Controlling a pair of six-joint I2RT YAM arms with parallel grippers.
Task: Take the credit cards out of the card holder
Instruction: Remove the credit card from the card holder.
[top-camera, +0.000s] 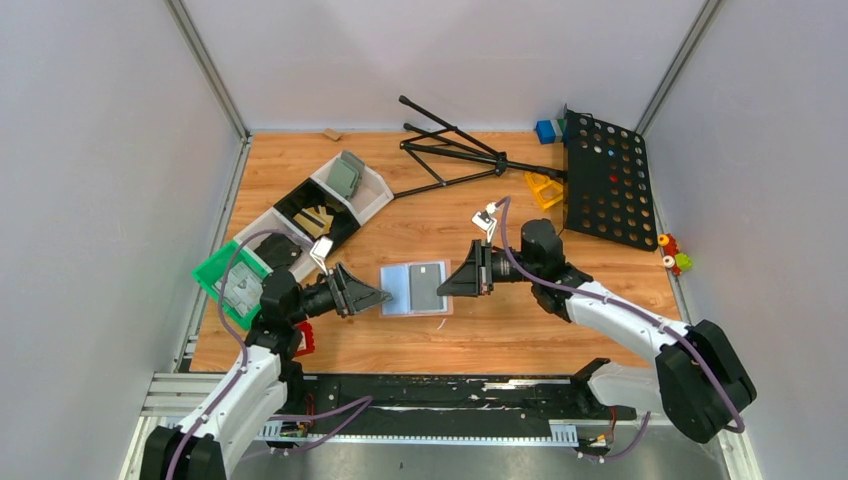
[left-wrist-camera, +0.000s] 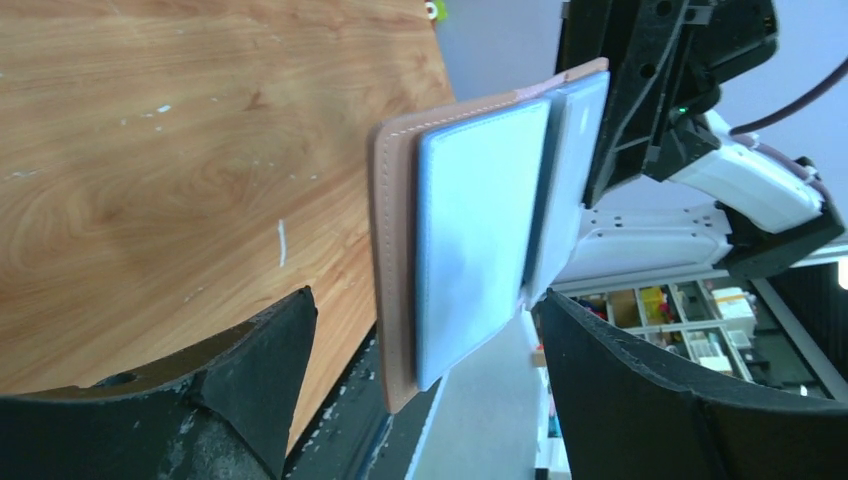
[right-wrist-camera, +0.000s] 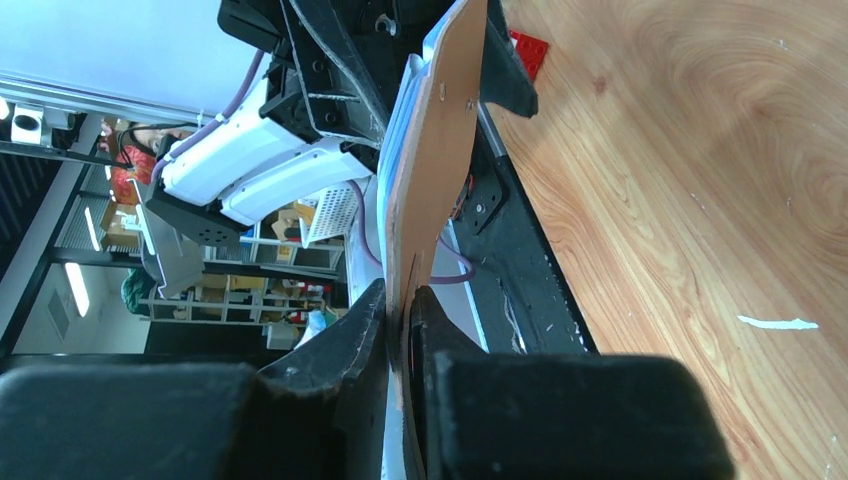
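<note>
Pale grey walls (top-camera: 100, 150) enclose a wooden tabletop (top-camera: 440, 220)

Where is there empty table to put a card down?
The wooden table is bare between the folded black tripod and the blue-grey card holder, and along its near edge. The left side is crowded with white, black and green bins.

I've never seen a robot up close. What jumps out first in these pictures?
In the middle of the table, a light blue card holder is pinched at its right edge by the right gripper, while the left gripper stands open at its left edge. Behind them, a folded black tripod lies beside a black panel full of holes.
</note>
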